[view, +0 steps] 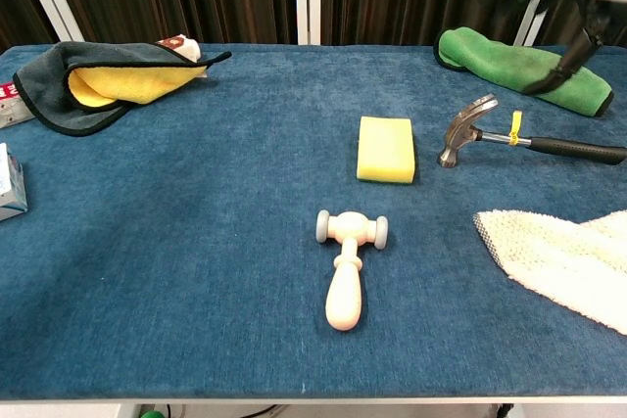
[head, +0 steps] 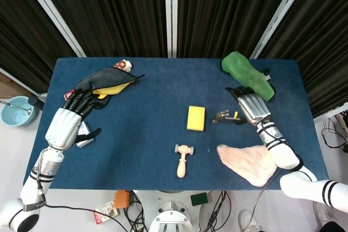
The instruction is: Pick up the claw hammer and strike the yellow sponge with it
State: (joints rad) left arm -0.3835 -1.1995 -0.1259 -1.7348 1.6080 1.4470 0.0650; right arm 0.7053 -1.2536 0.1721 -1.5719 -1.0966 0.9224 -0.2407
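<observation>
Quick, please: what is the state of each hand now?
Left hand: open, holding nothing.
Right hand: open above the hammer, not gripping it.

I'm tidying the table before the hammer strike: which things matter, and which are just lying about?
Needed: claw hammer, yellow sponge, right robot hand.

Lying about: wooden mallet, green cloth, cream towel, grey and yellow cloth.

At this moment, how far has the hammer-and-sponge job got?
Nothing is done yet. The claw hammer lies flat on the table, right of the yellow sponge. The right hand hovers above its handle, holding nothing. The left hand is idle. Grasping, lifting and striking are left.
</observation>
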